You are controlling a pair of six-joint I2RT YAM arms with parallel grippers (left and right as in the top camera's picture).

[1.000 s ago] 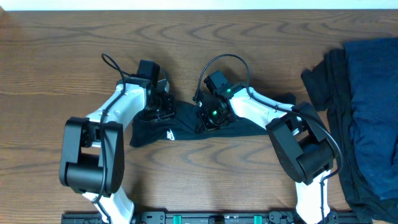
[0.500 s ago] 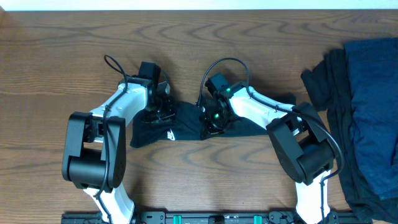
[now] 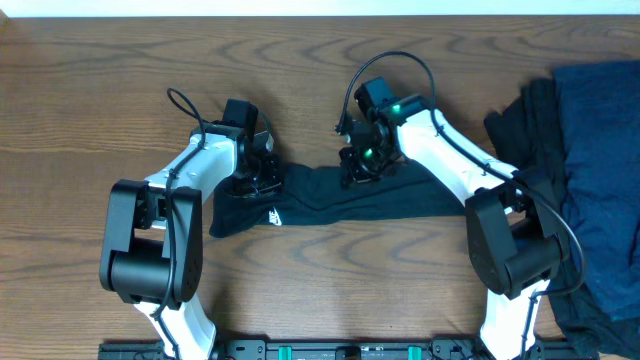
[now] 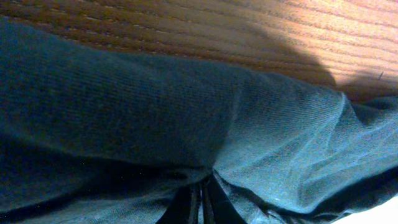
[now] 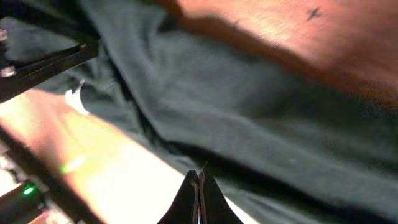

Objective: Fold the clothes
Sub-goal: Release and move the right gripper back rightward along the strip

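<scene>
Black T-shirt (image 3: 330,200) first: where is it, and how far have I got?

You have it at the middle of the frame on the wooden table (image 3: 100,100). It is bunched into a long crumpled band, with its white logo (image 3: 274,214) towards the lower left. No neat fold shows anywhere on it, so I judge you are at the very start: it wants spreading flat before any fold.

And the pincers?

Your left gripper (image 3: 262,178) is closed on the shirt's upper left edge, and the left wrist view shows fabric gathered at the shut tips. Your right gripper (image 3: 358,172) is closed too, at the upper edge right of centre, but it is empty, held above the cloth.

What is left, then?

Nearly everything. The pile of black and navy clothes (image 3: 585,170) at the right edge of the frame lies loose and unfolded, well apart from both grippers.
</scene>
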